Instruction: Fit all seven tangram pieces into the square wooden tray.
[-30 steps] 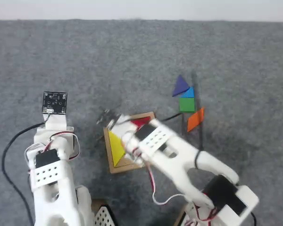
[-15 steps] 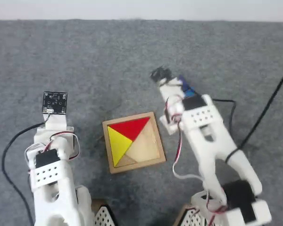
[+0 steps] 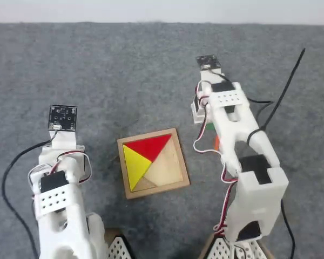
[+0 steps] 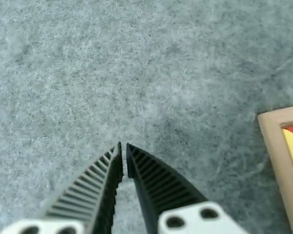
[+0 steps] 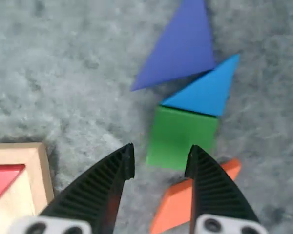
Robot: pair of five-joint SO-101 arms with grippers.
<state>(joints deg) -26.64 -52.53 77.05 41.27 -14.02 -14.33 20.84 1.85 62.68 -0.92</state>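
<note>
The square wooden tray (image 3: 179, 156) lies mid-table with a red triangle (image 3: 151, 145) and a yellow triangle (image 3: 134, 164) inside. My right arm (image 3: 229, 110) hangs over the loose pieces to the tray's right. My right gripper (image 5: 161, 153) is open just above the green square (image 5: 181, 136), one finger on each side of its near edge. Beyond the square lie a light blue triangle (image 5: 205, 92) and a purple triangle (image 5: 180, 46). An orange parallelogram (image 5: 173, 207) lies partly under the fingers. My left gripper (image 4: 122, 146) is shut over bare carpet, left of the tray rim (image 4: 273, 146).
Grey carpet covers the whole table. My left arm (image 3: 56, 178) stands at the near left, apart from the tray. A black cable (image 3: 283, 91) runs up and to the right from the right arm. Open carpet stretches across the far side.
My right arm swung from over the tray to the loose pieces on the right, leaving the red triangle lying in the tray. The left arm stayed still.
</note>
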